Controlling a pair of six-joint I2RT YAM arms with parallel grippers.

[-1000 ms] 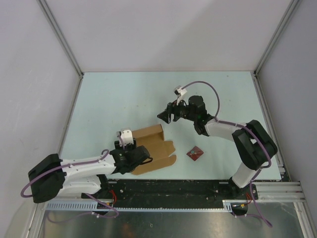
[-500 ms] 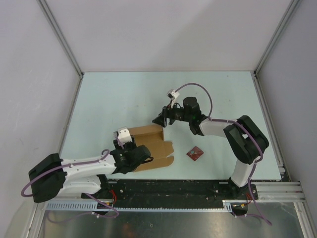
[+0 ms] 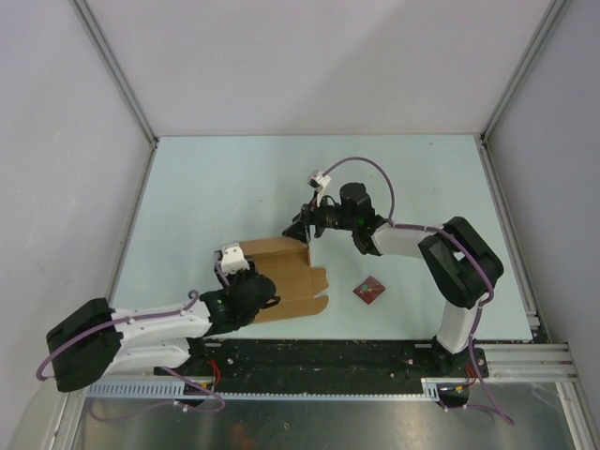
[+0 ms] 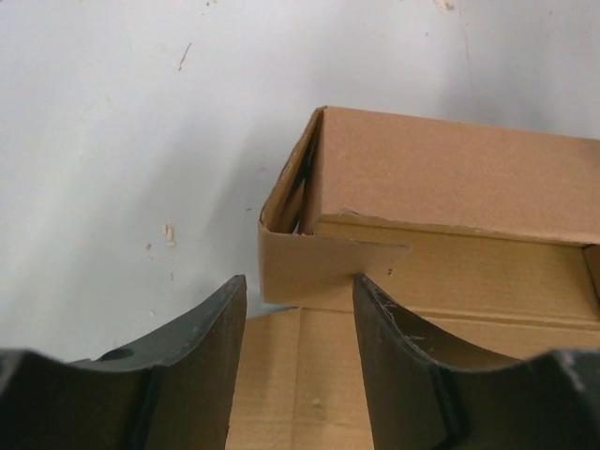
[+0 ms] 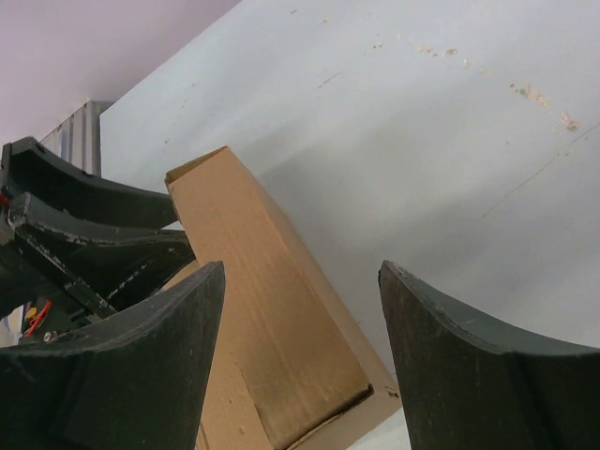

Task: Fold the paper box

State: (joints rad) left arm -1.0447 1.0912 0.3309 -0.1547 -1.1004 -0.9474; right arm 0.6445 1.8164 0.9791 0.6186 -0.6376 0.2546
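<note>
The brown cardboard paper box (image 3: 286, 274) lies partly folded near the table's front, its far wall raised and flaps spread flat at the front right. My left gripper (image 3: 246, 289) is part open at the box's far left corner; in the left wrist view its fingers (image 4: 412, 352) straddle the flat sheet just short of the raised corner flap (image 4: 323, 262). My right gripper (image 3: 298, 228) is open just above the box's far right corner; in the right wrist view the box's wall (image 5: 272, 309) runs between and below its jaws.
A tiny dark red square item (image 3: 368, 289) lies on the table to the right of the box. Grey walls and metal frame posts enclose the pale table (image 3: 216, 187). A black rail (image 3: 328, 352) runs along the near edge.
My right gripper has moved left and down to the box's far right corner. My left gripper has shifted slightly at the box's far left corner. The box has barely moved.
</note>
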